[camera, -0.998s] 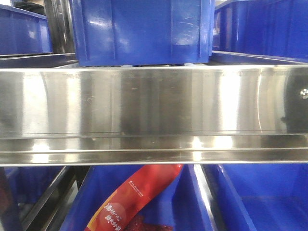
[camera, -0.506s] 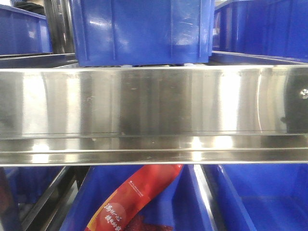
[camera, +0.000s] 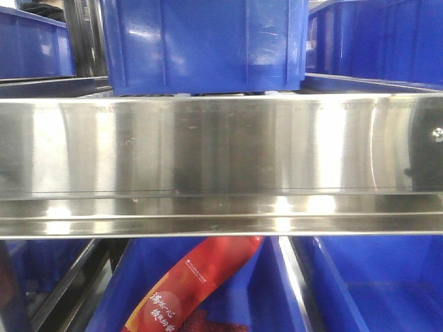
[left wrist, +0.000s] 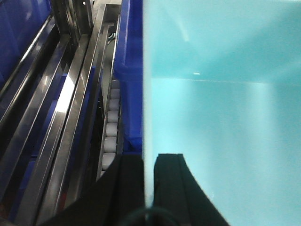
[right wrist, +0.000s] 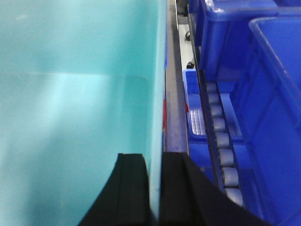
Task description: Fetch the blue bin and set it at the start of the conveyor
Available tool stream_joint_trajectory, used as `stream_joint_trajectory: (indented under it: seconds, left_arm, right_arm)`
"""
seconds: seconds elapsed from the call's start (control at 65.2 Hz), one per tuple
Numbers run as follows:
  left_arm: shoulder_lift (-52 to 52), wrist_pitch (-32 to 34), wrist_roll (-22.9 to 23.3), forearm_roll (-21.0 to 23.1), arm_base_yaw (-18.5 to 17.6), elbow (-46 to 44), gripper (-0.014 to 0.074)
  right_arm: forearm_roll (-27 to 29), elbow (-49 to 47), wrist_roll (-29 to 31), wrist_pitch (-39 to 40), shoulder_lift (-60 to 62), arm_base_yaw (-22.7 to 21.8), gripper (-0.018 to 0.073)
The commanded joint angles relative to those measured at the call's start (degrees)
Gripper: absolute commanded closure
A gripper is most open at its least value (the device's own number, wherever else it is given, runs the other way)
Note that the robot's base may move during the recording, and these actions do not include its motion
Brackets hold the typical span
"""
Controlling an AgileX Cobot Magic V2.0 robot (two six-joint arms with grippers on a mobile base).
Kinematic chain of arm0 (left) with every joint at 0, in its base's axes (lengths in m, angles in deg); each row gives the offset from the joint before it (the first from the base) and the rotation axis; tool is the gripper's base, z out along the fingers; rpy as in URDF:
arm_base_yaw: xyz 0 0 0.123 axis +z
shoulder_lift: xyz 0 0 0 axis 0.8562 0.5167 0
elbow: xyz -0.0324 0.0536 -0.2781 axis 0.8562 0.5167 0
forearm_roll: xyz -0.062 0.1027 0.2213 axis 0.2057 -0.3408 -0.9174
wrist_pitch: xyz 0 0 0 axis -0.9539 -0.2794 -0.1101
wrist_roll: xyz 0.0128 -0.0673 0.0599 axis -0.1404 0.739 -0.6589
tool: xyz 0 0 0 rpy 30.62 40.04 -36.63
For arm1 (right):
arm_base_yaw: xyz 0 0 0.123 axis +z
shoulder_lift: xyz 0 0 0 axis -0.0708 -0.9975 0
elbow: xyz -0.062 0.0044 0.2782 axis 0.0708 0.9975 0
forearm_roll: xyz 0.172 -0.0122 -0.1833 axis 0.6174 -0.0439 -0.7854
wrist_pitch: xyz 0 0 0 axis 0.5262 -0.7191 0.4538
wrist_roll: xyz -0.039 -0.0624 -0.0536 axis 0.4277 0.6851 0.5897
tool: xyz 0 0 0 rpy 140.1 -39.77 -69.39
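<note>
The blue bin [left wrist: 221, 117] is a pale aqua tub that fills the right of the left wrist view, and the same blue bin [right wrist: 70, 117] fills the left of the right wrist view. My left gripper [left wrist: 148, 179] is shut on its left wall, one black finger outside and one inside. On the opposite wall my right gripper [right wrist: 154, 183] is shut in the same way. Neither the bin nor the grippers show in the front view. The conveyor start is out of view.
A stainless-steel shelf rail [camera: 221, 166] spans the front view, with dark blue shelf bins [camera: 204, 45] above and below and a red packet [camera: 187, 283] in a lower one. Roller tracks [left wrist: 110, 127] and steel rails run left of the bin; rollers [right wrist: 221, 141] and dark blue bins [right wrist: 273, 113] lie right.
</note>
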Motion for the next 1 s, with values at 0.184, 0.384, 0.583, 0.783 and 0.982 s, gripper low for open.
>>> stream_joint_trajectory:
  seconds: [0.184,0.384,0.583,0.783,0.982]
  left_arm:
    - [-0.9,2.6,-0.1,-0.5,-0.3,-0.2,0.0707]
    - [-0.9,2.6,-0.1,-1.0,-0.3,-0.2,0.0707]
    - [-0.9,2.6,-0.1,-1.0,-0.3,-0.2,0.0707]
    - [-0.9,2.6,-0.1,-1.0,-0.3,-0.2,0.0707]
    - [-0.9,2.6,-0.1,-1.0,-0.3,-0.2,0.0707]
  right_arm:
    - [-1.2,-0.2,0.3,5.0,1.4,0.3,0.0721]
    - [-1.3,-0.2,0.3,5.4,1.4,0.3,0.0721]
    - [-1.3,-0.2,0.3,5.4,1.4,0.3,0.0721]
    - [-1.3,-0.2,0.3,5.4,1.4,0.3,0.0721]
    - [-1.2,-0.2,0.3,5.5,1.4,0.3,0.0721]
